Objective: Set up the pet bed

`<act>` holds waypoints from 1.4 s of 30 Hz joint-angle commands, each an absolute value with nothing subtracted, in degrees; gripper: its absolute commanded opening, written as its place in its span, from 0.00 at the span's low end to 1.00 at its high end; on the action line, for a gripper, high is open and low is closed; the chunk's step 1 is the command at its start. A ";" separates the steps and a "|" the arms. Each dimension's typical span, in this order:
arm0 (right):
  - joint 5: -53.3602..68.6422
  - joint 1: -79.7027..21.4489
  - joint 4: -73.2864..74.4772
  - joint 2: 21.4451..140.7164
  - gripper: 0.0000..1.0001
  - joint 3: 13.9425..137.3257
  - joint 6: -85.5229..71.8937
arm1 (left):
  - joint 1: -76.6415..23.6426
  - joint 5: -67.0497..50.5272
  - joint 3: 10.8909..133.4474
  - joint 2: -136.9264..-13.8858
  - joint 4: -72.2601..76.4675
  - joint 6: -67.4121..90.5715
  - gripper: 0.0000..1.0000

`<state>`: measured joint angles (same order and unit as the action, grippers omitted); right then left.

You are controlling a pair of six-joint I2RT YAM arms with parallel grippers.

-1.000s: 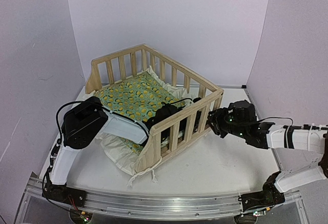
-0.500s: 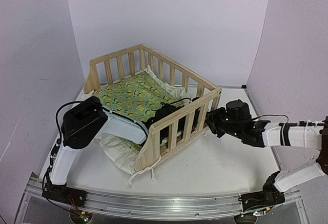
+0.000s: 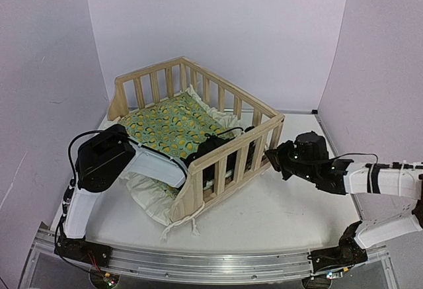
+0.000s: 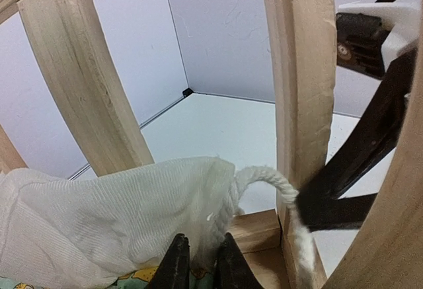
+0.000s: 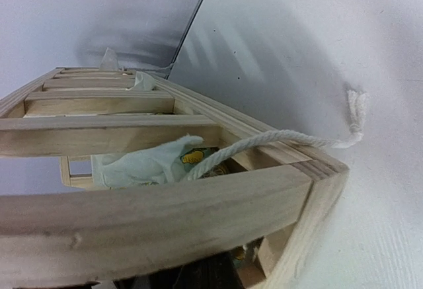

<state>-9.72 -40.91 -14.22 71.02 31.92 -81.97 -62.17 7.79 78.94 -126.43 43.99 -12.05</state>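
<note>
Left gripper (image 4: 201, 264) nearly closed, apparently pinching cushion ruffle (image 4: 112, 216) inside pet bed (image 3: 241, 143); right gripper (image 3: 271, 158) pressed together

That pet bed (image 3: 238, 145) is bare pale wood, matt, with grain showing on the slats, and the cushion (image 3: 165, 123) in it is soft printed cloth with a ribbed cream ruffle (image 4: 99, 203). A twisted cotton cord (image 5: 264, 140) frays at its tip on the smooth, matt white table (image 3: 277, 209). Down at six o'clock there's a brushed metal rail (image 3: 198, 262).
</note>
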 commanded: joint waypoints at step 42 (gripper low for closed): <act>-2.73 -38.50 32.25 65.84 0.00 39.85 -42.62 | -63.90 -1.53 70.38 -109.69 35.75 -11.82 0.70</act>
